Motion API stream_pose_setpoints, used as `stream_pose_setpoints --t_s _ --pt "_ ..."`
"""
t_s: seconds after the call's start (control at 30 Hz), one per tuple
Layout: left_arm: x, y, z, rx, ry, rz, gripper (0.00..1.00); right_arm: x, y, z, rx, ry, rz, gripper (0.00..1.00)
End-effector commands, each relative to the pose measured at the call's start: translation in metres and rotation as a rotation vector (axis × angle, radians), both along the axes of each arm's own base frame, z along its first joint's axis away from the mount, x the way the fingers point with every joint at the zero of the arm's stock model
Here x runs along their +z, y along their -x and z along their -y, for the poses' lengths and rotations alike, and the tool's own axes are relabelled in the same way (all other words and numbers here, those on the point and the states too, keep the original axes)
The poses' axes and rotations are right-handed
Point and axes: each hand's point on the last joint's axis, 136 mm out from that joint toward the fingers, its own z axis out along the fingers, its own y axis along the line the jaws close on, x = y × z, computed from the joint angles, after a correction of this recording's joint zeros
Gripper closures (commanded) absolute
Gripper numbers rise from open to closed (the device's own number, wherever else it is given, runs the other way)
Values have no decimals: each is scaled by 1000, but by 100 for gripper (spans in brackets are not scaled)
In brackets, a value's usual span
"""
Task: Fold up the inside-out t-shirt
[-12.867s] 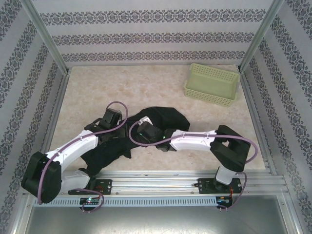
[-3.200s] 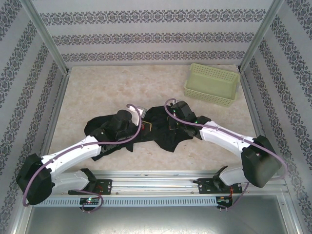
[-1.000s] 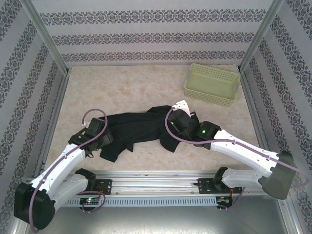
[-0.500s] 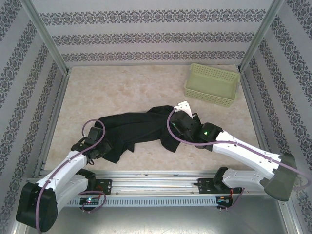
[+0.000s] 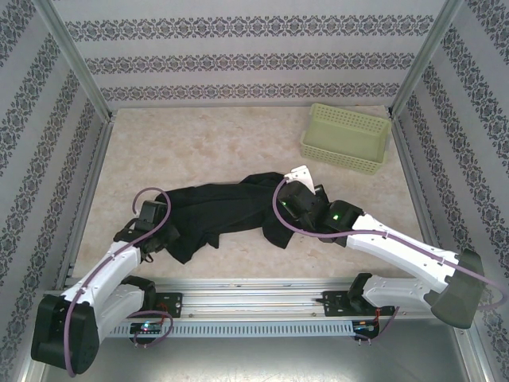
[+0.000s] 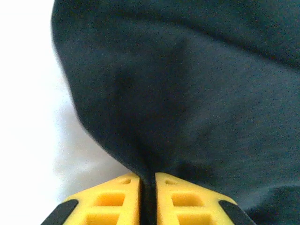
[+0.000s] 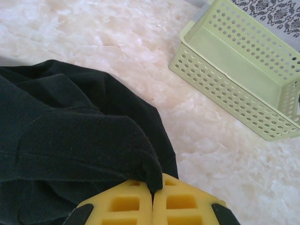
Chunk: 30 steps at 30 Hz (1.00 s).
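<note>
Black soft-fabric t-shirt [image 5: 227, 208] lies near-middle on the pale stone-look table [image 5: 207, 143], left gripper [image 6: 148, 180] at its left end, right gripper [image 7: 152, 187] at its right; pale green perforated plastic basket [image 5: 346, 139] sits behind, far right.

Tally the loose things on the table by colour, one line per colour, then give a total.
Black: 1, the t-shirt
Pale green: 1, the basket
Total: 2

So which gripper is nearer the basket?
Right. The right gripper pinches the shirt at its end nearest the basket, bare table between; the left gripper pinches its opposite end, farther off.
</note>
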Motion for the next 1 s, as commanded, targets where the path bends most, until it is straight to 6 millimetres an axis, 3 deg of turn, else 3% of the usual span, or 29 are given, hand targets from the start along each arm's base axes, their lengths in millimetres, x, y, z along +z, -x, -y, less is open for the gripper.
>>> stream_pose_setpoints --t_s 0.0,0.13,0.23,0.3,0.4,0.6,0.97 --pt "32 -26 4 -56 -14 126 87 21 -2 9 -34 -10 50 100" --pt "44 -31 4 -73 -25 159 85 23 -1 4 -6 -14 46 100" --pt "43 -33 5 -80 -31 149 86 21 -1 1 3 -22 37 100" --pt "37 -30 5 -85 -32 122 87 21 -1 1 2 -22 38 100" --pt "27 -15 -1 -56 -47 42 75 21 -1 2 -1 -21 37 100" --pt "7 15 -10 13 -43 -52 59 16 -2 0 -4 -17 28 100" --pt "-14 11 -4 21 -13 -112 56 16 -3 -1 -3 -14 29 100"
